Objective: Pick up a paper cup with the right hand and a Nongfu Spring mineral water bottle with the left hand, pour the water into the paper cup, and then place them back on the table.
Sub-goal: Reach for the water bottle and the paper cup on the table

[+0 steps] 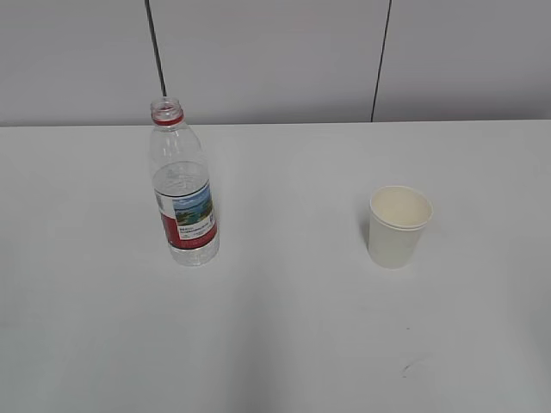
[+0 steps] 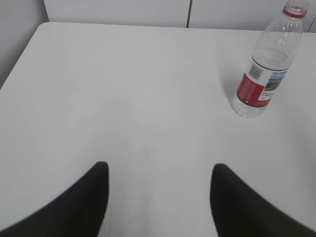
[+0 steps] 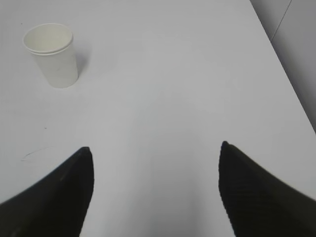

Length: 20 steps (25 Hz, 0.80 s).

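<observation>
The Nongfu Spring bottle stands upright and uncapped on the white table, left of centre; it also shows in the left wrist view at the upper right. The cream paper cup stands upright and empty to the right; it also shows in the right wrist view at the upper left. My left gripper is open and empty, above bare table, well short of the bottle. My right gripper is open and empty, well short of the cup. Neither arm shows in the exterior view.
A small dark scuff mark lies on the table in front of the cup; it also shows in the right wrist view. A grey panelled wall runs behind the table's far edge. The table's right edge shows in the right wrist view.
</observation>
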Tool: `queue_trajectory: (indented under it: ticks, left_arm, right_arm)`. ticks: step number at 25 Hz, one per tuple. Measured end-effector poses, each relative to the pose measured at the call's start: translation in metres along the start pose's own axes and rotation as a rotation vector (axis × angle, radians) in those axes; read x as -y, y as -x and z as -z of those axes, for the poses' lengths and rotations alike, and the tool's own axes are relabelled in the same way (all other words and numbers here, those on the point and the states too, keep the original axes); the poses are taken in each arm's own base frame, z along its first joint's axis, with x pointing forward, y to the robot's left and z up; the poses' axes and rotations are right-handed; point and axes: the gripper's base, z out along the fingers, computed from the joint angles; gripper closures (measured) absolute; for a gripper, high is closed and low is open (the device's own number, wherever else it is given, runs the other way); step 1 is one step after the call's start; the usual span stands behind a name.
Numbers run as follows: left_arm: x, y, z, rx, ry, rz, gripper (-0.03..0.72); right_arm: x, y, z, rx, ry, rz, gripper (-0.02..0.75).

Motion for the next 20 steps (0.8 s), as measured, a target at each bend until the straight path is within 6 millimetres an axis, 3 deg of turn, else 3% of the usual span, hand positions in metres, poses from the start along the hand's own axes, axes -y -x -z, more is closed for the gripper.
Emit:
queue_trajectory:
  ticks: [12,15,20]
  left_arm:
    - [0.0,0.0,0.0,0.0,0.0,0.0,0.287]
    - [0.0,0.0,0.0,0.0,0.0,0.0,0.287]
    - [-0.001,0.0,0.0,0.0,0.008,-0.004,0.287]
  right_arm:
    - [0.0,0.004,0.002,0.038,0.0,0.0,0.156]
    - [0.0,0.018,0.002,0.147,0.007,0.002,0.156]
    - [-0.005,0.048,-0.019,0.211,0.024,0.025,0.156]
